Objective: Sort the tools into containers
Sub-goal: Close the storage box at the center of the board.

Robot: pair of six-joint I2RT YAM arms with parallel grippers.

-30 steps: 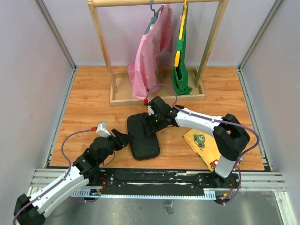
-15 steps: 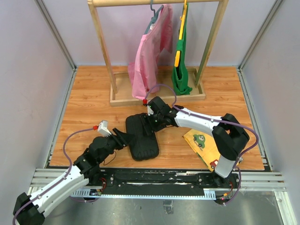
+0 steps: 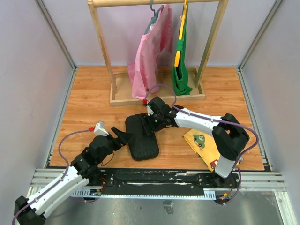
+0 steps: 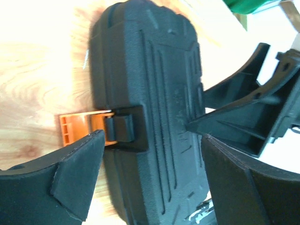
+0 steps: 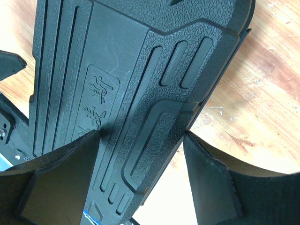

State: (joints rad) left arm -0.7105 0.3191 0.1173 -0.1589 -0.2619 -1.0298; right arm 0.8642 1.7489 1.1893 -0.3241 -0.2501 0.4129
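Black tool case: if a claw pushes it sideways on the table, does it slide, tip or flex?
It probably slides rather than tips: the tool case lies flat and low on the smooth wooden table. It is likely stiff, since its shell is ribbed moulded plastic. The pebbled surface should offer some grip, but the orange latch sticking out at the side could snag.

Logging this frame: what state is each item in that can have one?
tool case: shut, lying flat.
orange latch: sticking out sideways from the case; locked or not, cannot tell.
left tool: open, jaws either side of the latch edge.
right tool: jaws wide astride the case's far end; grip unclear.
pink garment: hanging on the rack.
green garment: hanging on the rack.
yellow board: lying flat.
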